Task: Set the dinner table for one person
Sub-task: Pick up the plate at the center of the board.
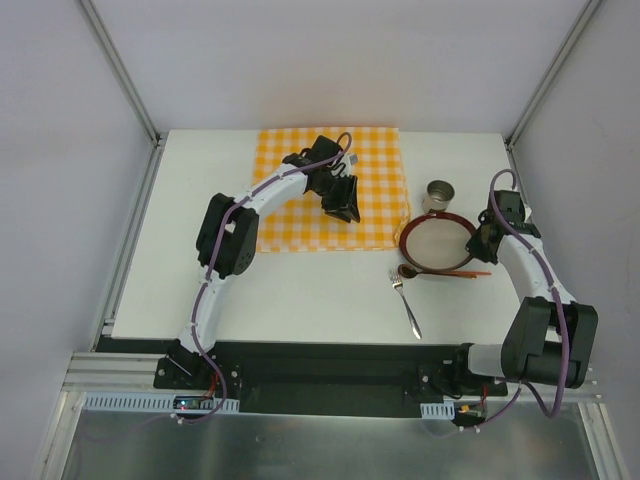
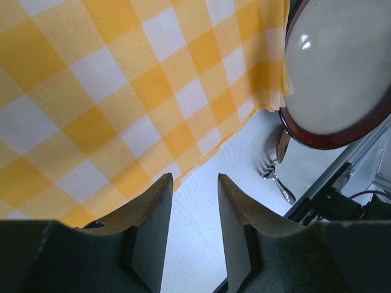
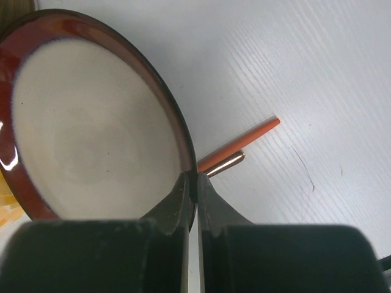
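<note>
The white dinner table (image 1: 300,290) carries an orange-and-white checked cloth (image 1: 300,180) at the back middle. My left gripper (image 1: 345,205) is open and empty above the cloth's near right part; in the left wrist view (image 2: 194,183) its fingers frame the cloth's edge. My right gripper (image 1: 478,240) is shut on the rim of a red-rimmed plate (image 1: 437,243) with a pale centre, right of the cloth. In the right wrist view (image 3: 194,183) the jaws pinch the plate (image 3: 91,128) at its rim. A fork (image 1: 407,303) lies near the plate's front left.
A metal cup (image 1: 438,194) stands just behind the plate. An orange-handled utensil (image 3: 241,143) and a copper-coloured handle (image 3: 225,163) lie under the plate's near edge. A spoon bowl (image 1: 406,271) shows at the plate's left. The frame posts rise at the table's back corners.
</note>
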`<state>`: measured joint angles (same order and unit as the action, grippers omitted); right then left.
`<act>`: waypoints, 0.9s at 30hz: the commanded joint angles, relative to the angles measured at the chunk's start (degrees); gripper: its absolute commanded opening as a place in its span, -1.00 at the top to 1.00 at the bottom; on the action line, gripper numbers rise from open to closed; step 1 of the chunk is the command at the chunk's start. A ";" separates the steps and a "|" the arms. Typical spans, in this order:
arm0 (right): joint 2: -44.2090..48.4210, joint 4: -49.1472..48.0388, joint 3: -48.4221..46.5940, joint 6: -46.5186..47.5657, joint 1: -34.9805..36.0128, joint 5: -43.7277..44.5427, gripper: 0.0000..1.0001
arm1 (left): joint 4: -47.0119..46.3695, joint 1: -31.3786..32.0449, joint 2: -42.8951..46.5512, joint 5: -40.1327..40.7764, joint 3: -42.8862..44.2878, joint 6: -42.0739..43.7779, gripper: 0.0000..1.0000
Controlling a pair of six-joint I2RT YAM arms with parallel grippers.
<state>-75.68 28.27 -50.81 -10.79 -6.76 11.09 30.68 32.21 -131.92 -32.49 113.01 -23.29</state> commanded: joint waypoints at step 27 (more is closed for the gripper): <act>-2.54 2.23 -0.08 1.03 5.01 0.07 0.98 | -0.09 4.88 -10.46 -6.53 14.17 -2.73 0.32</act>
<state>-77.36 29.17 -50.76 -10.72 -2.50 11.29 30.72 36.73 -141.95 -36.38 124.20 -25.10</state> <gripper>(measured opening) 0.043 0.346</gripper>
